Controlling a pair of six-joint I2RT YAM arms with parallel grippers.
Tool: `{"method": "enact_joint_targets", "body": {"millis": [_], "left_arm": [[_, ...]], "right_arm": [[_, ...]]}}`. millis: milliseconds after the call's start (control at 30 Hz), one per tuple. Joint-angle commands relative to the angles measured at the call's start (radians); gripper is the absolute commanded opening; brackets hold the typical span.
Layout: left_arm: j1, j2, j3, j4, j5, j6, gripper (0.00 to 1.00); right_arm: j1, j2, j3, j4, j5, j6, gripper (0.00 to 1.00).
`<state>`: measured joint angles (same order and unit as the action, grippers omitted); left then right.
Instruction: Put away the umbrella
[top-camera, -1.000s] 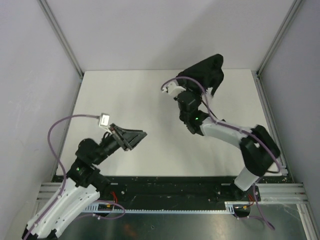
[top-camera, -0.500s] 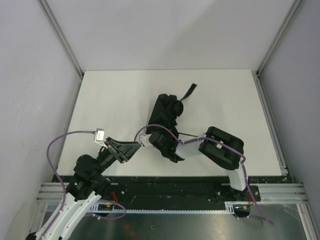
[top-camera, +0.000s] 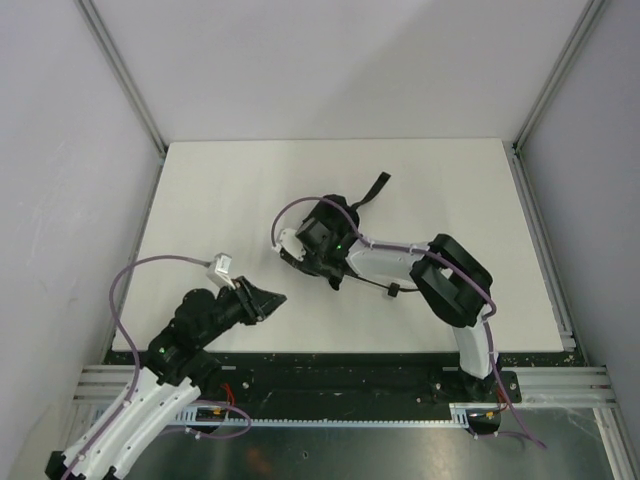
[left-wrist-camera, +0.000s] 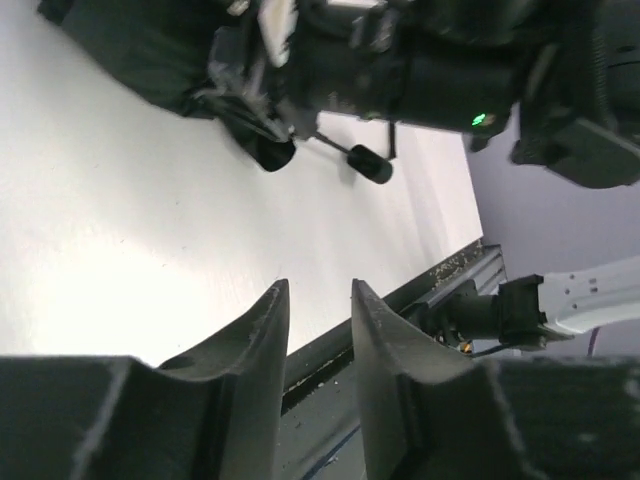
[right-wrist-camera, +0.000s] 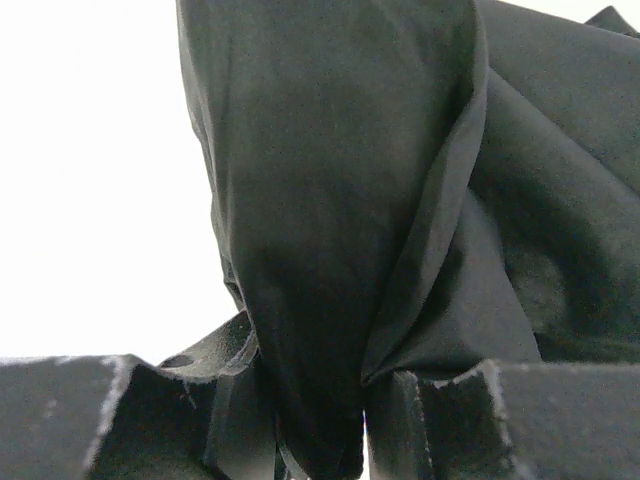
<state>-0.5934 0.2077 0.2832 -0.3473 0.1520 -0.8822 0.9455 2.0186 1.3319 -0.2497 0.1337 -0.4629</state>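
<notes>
Right fingers (right-wrist-camera: 150, 420) pinch the umbrella (right-wrist-camera: 330, 200) fabric; left fingers (left-wrist-camera: 250, 350) slightly parted, empty.

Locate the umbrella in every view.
Top external: umbrella at the table's centre, partly under the right arm.
Left wrist: upper left corner.
Right wrist: fills centre and right.
Shared landmark: the white table beneath it.
</notes>
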Motion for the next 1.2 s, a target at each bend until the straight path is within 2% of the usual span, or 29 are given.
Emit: {"method": "enact_joint_targets", "body": {"millis": [0,67,133,233,300,433,600,733,900,1167], "left_arm": [[-0.003,0.082,0.059,-0.064,-0.101,0.024,0.41],[-0.003,0.15,0.059,-0.07,-0.127,0.001,0.55],[0.0,0.252,0.053,-0.065,-0.142,-0.089,0.68],[0.033,0.44,0.104,-0.055,-0.147,-0.171,0.78],[0.093,0.548,0.143,-0.041,-0.111,-0.225,0.85],[0.231,0.677,0.16,0.077,0.023,-0.319,0.88],[0.326,0.822,0.162,0.258,0.114,-0.424,0.93],[0.342,0.963,0.205,0.387,0.152,-0.464,0.98],[0.344,1.114,0.266,0.456,0.139,-0.488,0.99],[0.314,1.302,0.324,0.499,0.076,-0.504,0.94]], "right_arm": [[-0.027,0.164,-0.038,-0.324,-0.393,0.174,0.0],[-0.038,0.188,-0.021,-0.335,-0.402,0.19,0.0],[-0.044,0.196,-0.016,-0.329,-0.402,0.201,0.0],[-0.049,0.199,-0.014,-0.316,-0.398,0.207,0.0],[-0.052,0.194,-0.015,-0.31,-0.389,0.206,0.0],[-0.059,0.18,-0.019,-0.297,-0.379,0.205,0.0],[-0.06,0.161,-0.024,-0.271,-0.379,0.208,0.0],[-0.053,0.159,-0.032,-0.252,-0.374,0.208,0.0],[-0.04,0.162,-0.041,-0.226,-0.369,0.211,0.0],[-0.043,0.134,-0.071,-0.169,-0.364,0.215,0.0]]}}
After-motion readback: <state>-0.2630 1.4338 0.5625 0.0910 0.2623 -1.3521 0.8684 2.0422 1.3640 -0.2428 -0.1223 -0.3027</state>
